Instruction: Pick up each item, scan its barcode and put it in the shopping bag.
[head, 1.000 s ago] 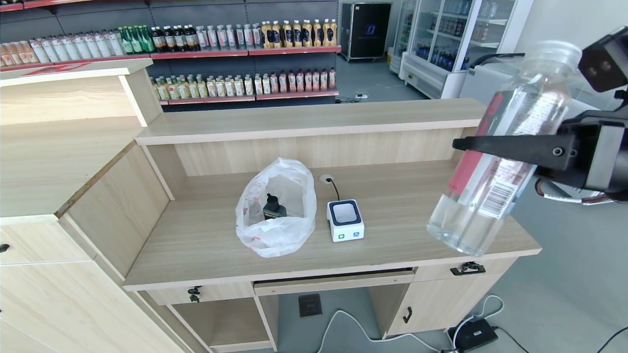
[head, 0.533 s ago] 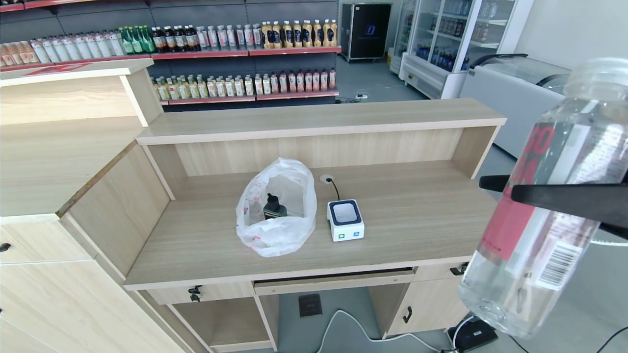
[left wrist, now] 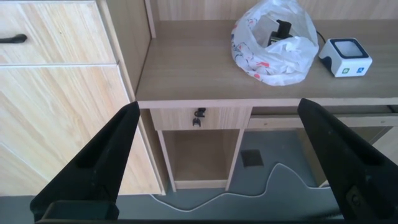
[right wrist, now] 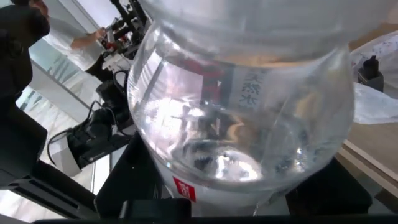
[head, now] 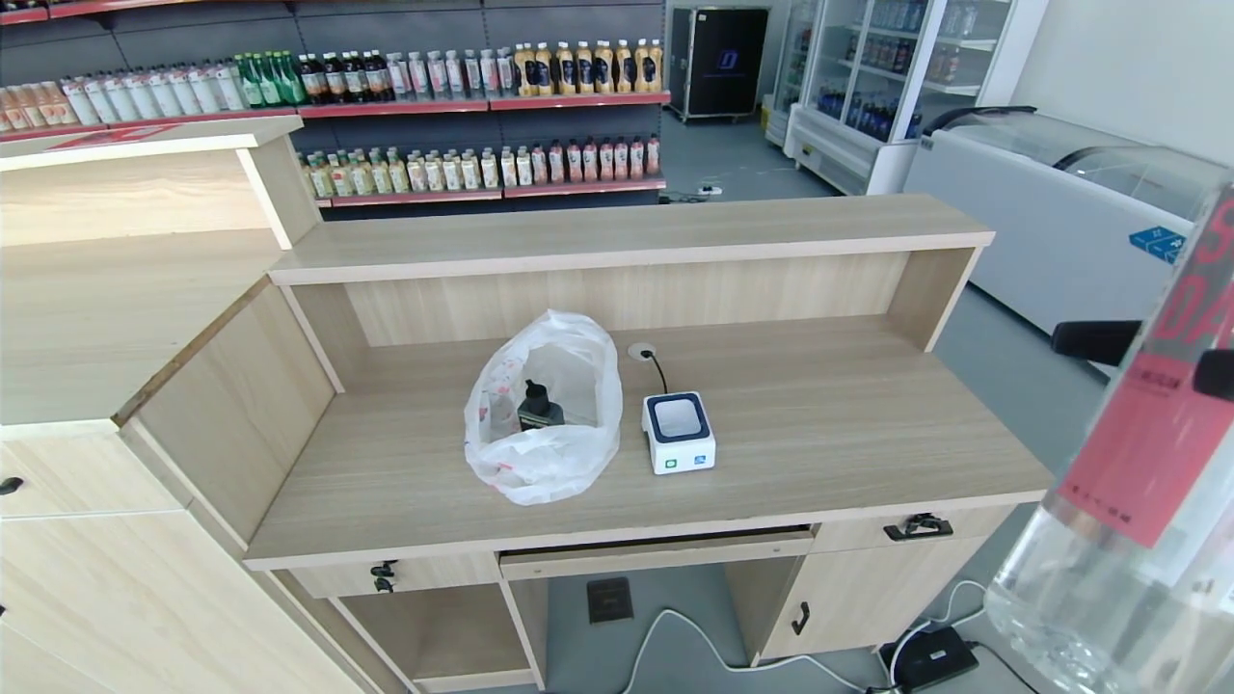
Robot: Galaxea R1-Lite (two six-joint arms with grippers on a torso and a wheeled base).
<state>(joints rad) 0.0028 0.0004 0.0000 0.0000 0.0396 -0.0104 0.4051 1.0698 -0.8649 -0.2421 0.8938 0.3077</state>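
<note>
Head view: right gripper's (head: 1157, 357) fingers clamped the water bottle (head: 1142, 472) off the bench's (head: 868, 424) right end, well apart from scanner (head: 679, 432) and shopping bag (head: 543, 410). Scan looked pending.
Left wrist view: left gripper's (left wrist: 217, 106) fingers gaped wide, empty, parked clear.
Right wrist view: bottle pinched from both sides, secure for carrying.

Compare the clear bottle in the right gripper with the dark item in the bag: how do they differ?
The clear bottle is see-through with a red label; the dark item is opaque, near black. The clear bottle hangs tilted in the right gripper, off the counter's right end; the dark item stands upright inside the shopping bag. The clear bottle is not yet bagged; the dark item is.
</note>
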